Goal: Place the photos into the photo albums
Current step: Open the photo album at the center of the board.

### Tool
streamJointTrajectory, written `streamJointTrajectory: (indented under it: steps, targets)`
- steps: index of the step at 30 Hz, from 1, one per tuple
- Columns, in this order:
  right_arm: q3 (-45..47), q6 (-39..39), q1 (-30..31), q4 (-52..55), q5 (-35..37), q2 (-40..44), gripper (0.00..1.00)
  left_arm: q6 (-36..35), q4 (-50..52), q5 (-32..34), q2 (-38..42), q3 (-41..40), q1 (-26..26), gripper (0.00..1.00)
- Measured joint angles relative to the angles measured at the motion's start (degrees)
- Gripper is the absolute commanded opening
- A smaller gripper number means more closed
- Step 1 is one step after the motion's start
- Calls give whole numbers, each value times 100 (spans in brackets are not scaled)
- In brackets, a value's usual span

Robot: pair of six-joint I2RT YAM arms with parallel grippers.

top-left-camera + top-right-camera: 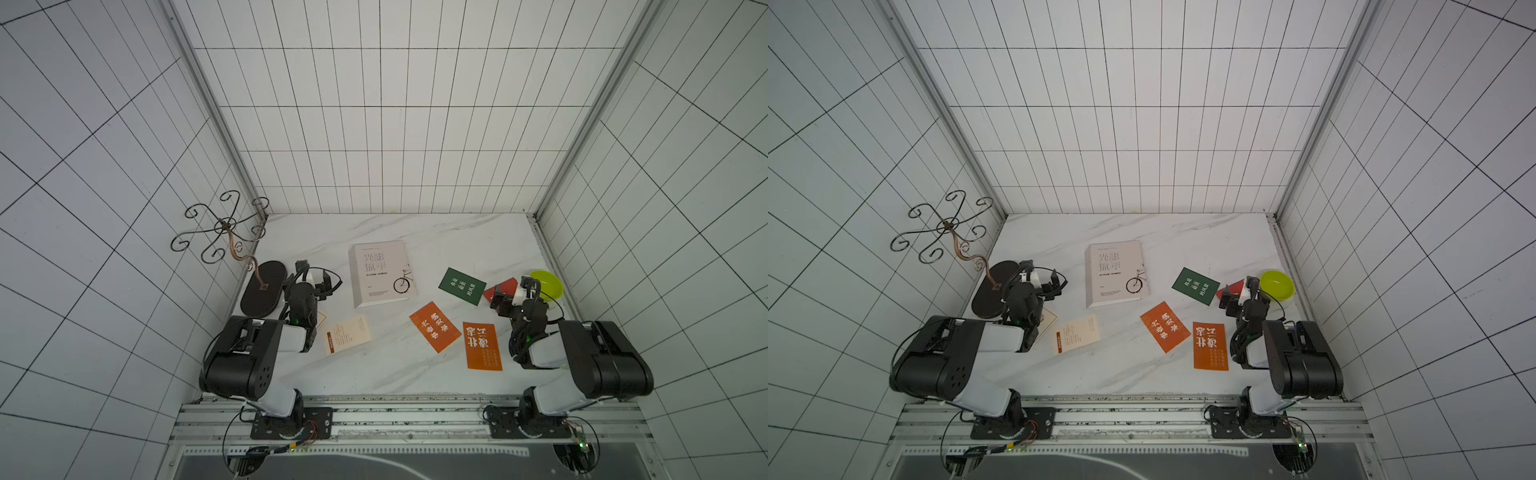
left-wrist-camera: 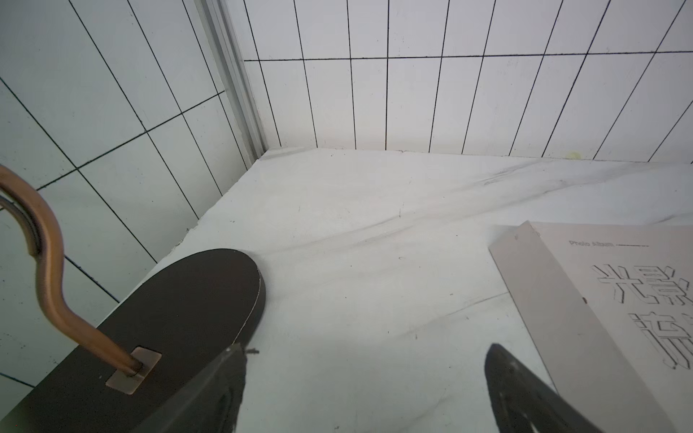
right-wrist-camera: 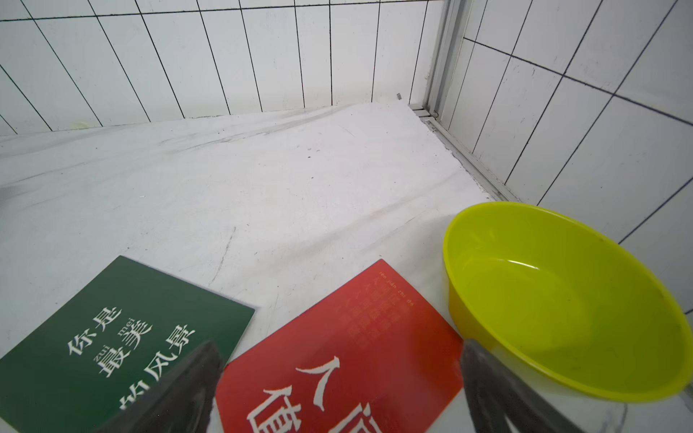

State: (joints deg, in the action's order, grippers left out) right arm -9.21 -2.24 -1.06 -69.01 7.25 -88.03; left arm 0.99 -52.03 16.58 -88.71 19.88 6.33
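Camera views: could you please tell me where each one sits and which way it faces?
Top views: high over the near edge of the table, looking down; left arm, right arm, open left gripper, open right gripper.
Left wrist: on the left arm, facing the far-left corner; gripper fingers, stand base.
Right wrist: on the right arm, facing the far-right corner; gripper fingers, green card, red card, bowl.
Shared: left wrist and both top views show the album.

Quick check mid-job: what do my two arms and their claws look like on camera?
The left arm and right arm have black joint housings, white link shells and looping black cables, each with a small green light. The left claw and right claw are dark and tapered.
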Motion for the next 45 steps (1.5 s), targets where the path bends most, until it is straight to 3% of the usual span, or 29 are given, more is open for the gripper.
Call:
streamJointTrajectory:
  steps: [40,45]
  targets:
    - [-140,17,-85,-116,-9,-11,99,-22,-90,15,-17,26,0,97]
    - [-258,-39,-90,332,120,310,92,-59,149,343,146,92,74,90]
